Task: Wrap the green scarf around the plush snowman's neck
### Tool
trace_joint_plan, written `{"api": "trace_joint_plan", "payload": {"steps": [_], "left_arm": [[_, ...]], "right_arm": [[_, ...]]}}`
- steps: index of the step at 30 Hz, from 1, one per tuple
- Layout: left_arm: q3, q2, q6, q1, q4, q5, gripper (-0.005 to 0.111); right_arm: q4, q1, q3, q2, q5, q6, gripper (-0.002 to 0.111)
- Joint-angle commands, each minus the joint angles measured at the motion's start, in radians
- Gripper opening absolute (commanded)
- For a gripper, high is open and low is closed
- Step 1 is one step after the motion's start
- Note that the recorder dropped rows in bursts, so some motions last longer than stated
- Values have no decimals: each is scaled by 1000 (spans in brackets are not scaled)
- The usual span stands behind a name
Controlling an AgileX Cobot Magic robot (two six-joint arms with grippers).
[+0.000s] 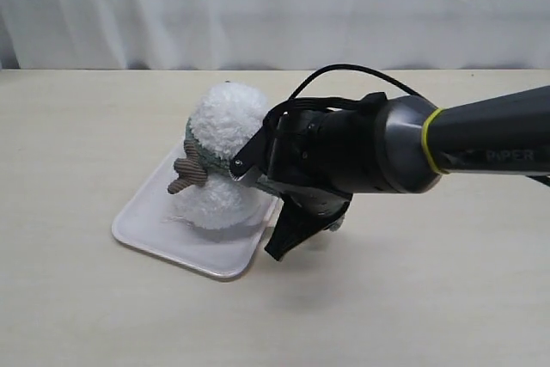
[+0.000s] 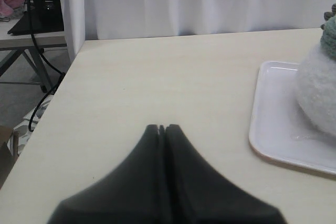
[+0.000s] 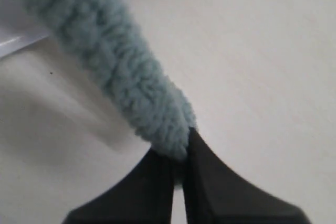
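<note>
a: where is the fluffy white plush snowman [image 1: 225, 126]?
b: standing on the flat white plastic tray [image 1: 150, 231], with the fuzzy grey-green knit scarf [image 3: 121, 61] on it.
a: and the right hand [image 3: 180, 153]?
b: just beside the tray, pinched tight on the scarf's end.
a: the left hand [image 2: 161, 128]?
b: well away from the tray, closed, holding nothing.

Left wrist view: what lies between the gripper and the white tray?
Bare tabletop only: nothing sits between the left gripper and the white tray that carries the plush snowman, as the left wrist view shows.
</note>
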Motion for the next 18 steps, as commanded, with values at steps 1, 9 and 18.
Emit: {"api": "trace_joint_plan", "payload": {"steps": [1, 9, 18], "left_arm": [[2, -2, 0, -2, -13, -31, 0], [2, -2, 0, -2, -13, -31, 0], [2, -2, 0, -2, -13, -31, 0]], "right_arm": [[-18, -2, -3, 2, -94, 9, 4], [-24, -2, -3, 2, -148, 9, 20], [226, 0, -3, -88, -64, -138, 60]]}}
